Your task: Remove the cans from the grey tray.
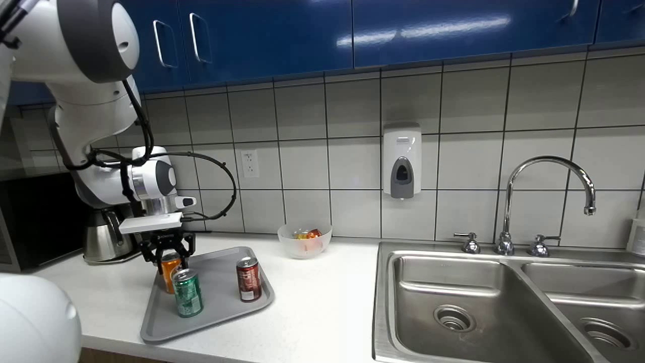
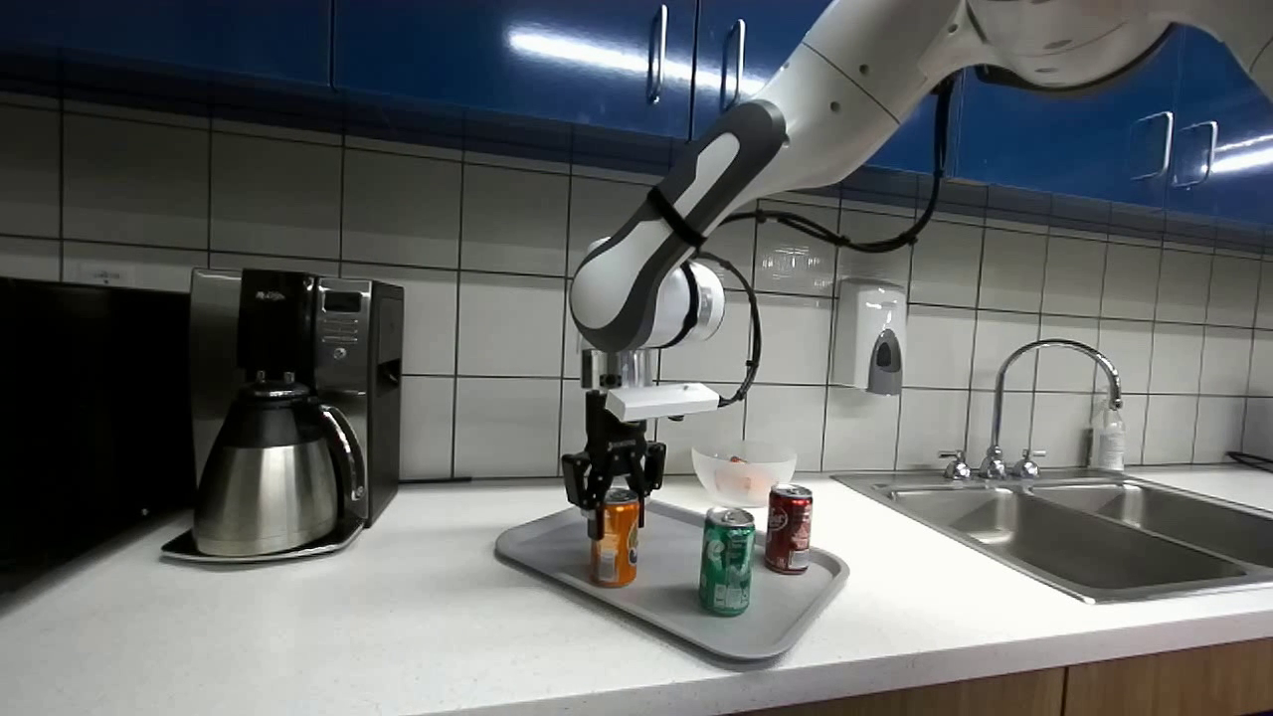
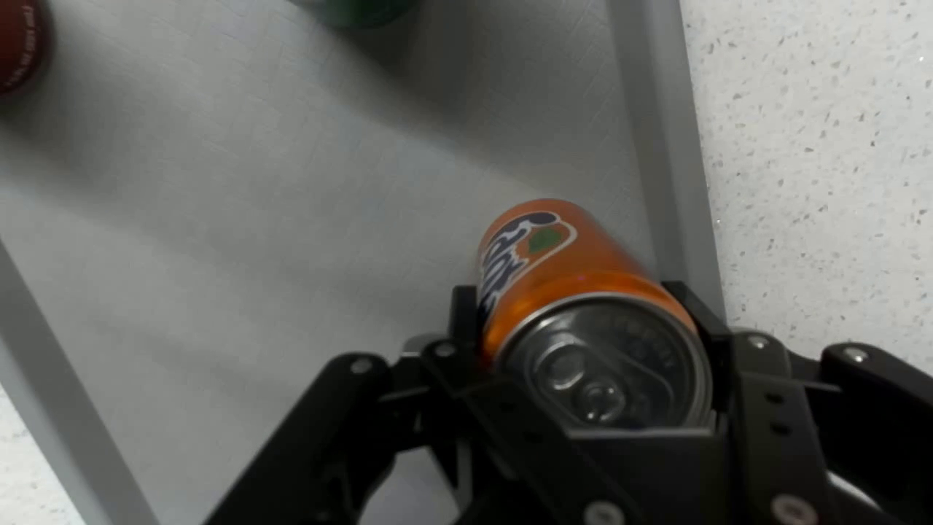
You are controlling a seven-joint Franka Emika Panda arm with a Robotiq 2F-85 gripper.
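On the worktop, near its front edge, none of the removing from the grey tray looks done. Nearest in an exterior view, the green soda can stands on it, upright and unheld. Just beyond, the orange Fanta can is caught in the claw, whose two fingers are clamped on opposite sides of its upper half. The grasp is probably made and the lift yet to come, since the base appears to rest on the tray; a very slight lift could not be told. Farther back, the dark red soda can is upright on the tray with nothing touching it. Still to do, by this reading: carry off the Fanta can, then the other two.

The claw fills much of the bottom of the wrist view and covers part of the Fanta can's top. There, the green can is cut off at the upper edge and the dark red one at the left. In an exterior view, the green can overlaps the Fanta can's side. Lettering on the green and dark red cans is hard to read. Behind, the frosted bowl holds something reddish that cannot be made out.
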